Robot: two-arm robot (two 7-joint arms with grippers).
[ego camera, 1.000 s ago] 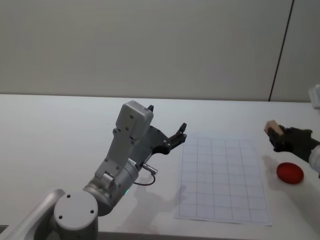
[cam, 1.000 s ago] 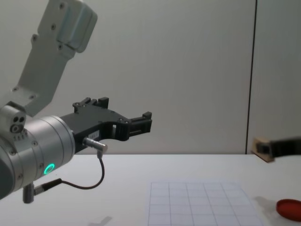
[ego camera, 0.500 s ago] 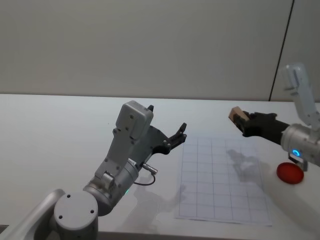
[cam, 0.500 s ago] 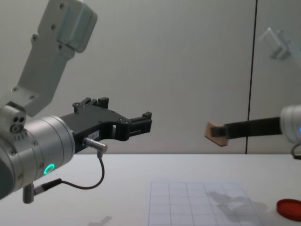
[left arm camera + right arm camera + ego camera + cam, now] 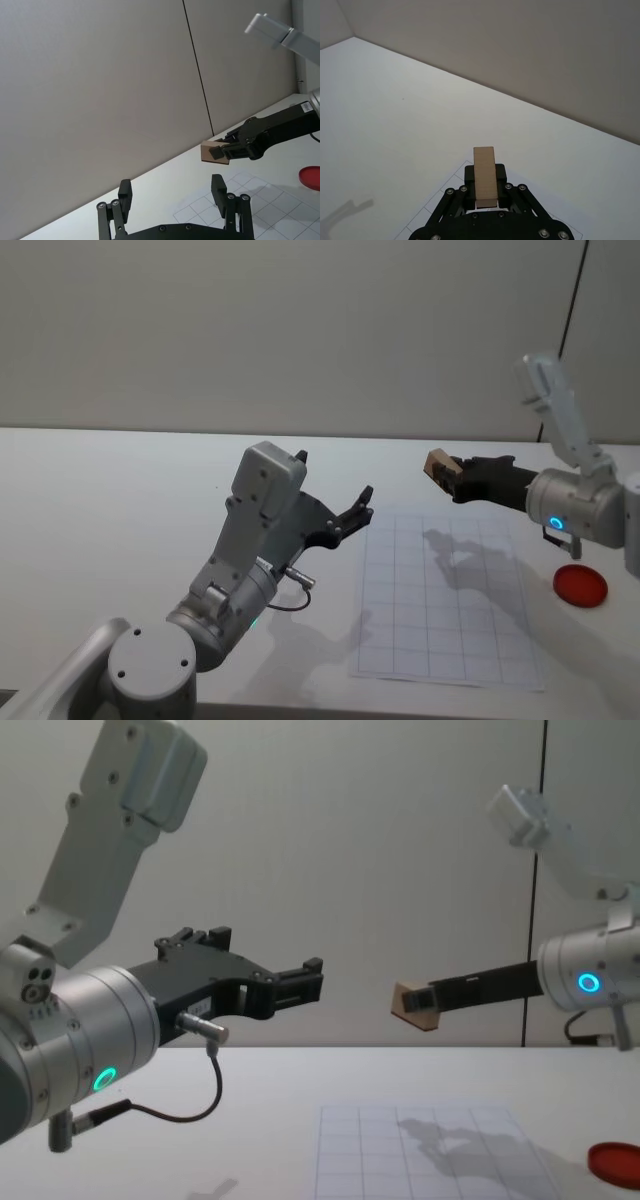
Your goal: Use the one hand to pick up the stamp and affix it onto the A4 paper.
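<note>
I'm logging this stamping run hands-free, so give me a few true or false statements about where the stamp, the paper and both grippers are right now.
1. The right gripper holds the stamp up off the table. True.
2. The left gripper is open and empty. True.
3. The A4 paper lies flat on the table. True.
4. The stamp is pressed onto the A4 paper. False: it hangs in the air and only its shadow falls on the sheet.
5. The red disc lies on the paper. False: it lies on the table beside the paper's right edge, apart from it.
</note>
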